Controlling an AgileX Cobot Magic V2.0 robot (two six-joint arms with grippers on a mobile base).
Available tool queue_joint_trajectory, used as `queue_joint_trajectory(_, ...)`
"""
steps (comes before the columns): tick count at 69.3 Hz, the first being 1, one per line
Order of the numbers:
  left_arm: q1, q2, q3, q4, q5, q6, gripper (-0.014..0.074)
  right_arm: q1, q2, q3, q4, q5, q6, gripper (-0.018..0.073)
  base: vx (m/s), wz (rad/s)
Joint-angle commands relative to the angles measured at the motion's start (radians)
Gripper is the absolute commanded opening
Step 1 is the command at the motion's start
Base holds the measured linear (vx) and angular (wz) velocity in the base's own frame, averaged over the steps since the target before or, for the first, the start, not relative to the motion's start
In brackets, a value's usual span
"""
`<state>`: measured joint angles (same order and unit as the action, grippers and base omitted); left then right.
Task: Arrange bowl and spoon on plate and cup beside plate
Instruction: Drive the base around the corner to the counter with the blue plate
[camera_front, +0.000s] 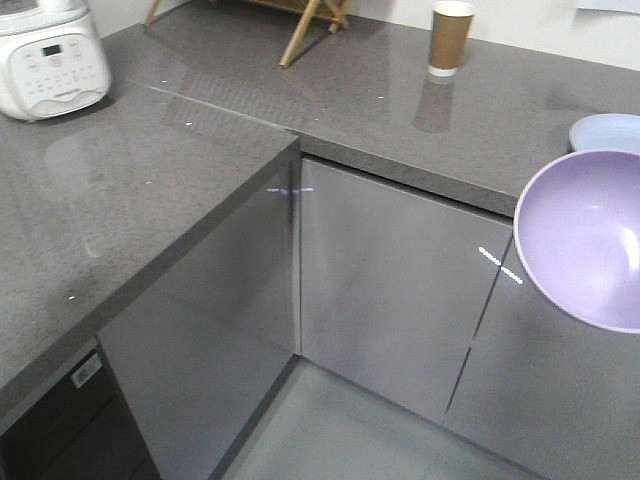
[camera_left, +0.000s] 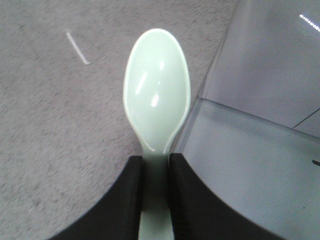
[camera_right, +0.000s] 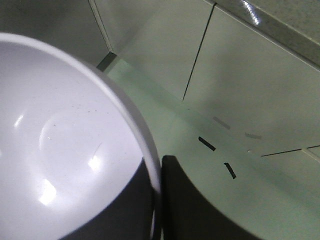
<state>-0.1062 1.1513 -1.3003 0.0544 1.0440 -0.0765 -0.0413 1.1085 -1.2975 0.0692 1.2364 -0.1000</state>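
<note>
Lavender plastic is filling my right wrist view: my right hand (camera_right: 158, 175) is clamping the rim of the bowl (camera_right: 60, 150), holding it in the air in front of the cabinet (camera_front: 400, 270), on the near side of the plate (camera_front: 606, 131). The plate is peeking in at the right edge of the surface (camera_front: 350, 90). My left hand (camera_left: 156, 162) is gripping the spoon (camera_left: 157, 95) by its handle, over the surface's edge. The cup (camera_front: 450, 38) is standing upright at the far side, well apart from the plate. I'm judging that nothing is placed yet: bowl, spoon and cup are all waiting.
</note>
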Motion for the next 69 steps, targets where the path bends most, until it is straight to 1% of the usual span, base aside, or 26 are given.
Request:
queue_joint_trajectory(1, -0.002, -0.017, -0.026, 0.002, -0.058, -0.004, -0.0008, -0.004, -0.019, -0.027, 0.005, -0.042, -0.004, -0.0006, 0.04, -0.33)
queue_joint_trajectory(14, -0.002, -0.017, -0.026, 0.002, -0.059, -0.004, -0.0008, -0.004, -0.019, -0.027, 0.005, -0.010, -0.004, -0.0006, 0.05, -0.23)
queue_joint_trajectory(69, -0.002, -0.017, -0.026, 0.002, -0.058, -0.004, -0.0007, -0.004, -0.019, -0.027, 0.005, -0.010, -0.004, -0.0006, 0.07, -0.17)
